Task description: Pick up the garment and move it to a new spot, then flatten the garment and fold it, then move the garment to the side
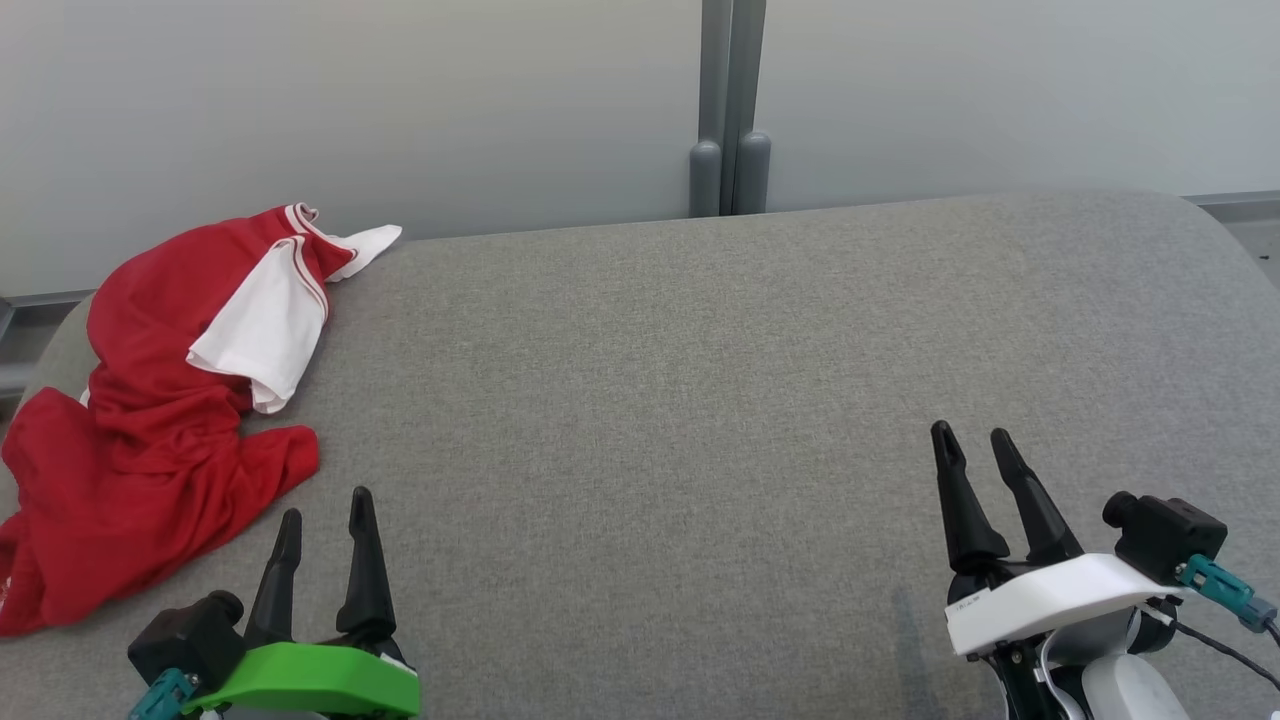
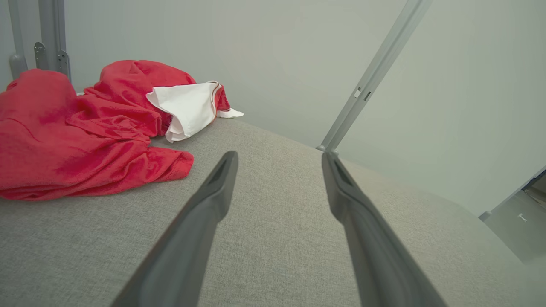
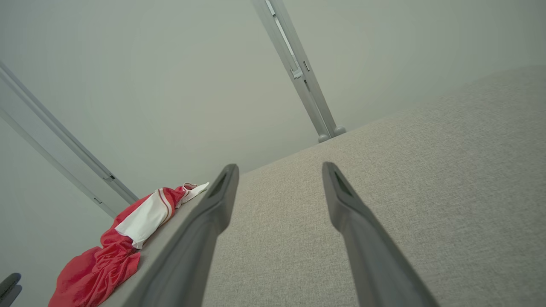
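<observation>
Overhead, left hand [image 1: 325, 503] and right hand [image 1: 970, 432] spread, empty; right wrist view shows garment [image 3: 102, 260] overhanging table [image 3: 426, 192].

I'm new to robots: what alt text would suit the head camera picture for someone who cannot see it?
A crumpled red and white garment lies at the left edge of a grey fabric surface. Nearer the camera, the left end effector and right end effector sit open and empty, neither touching the garment.

Red-and-white garment [image 1: 150, 420] lies crumpled at the table's far-left edge
</observation>
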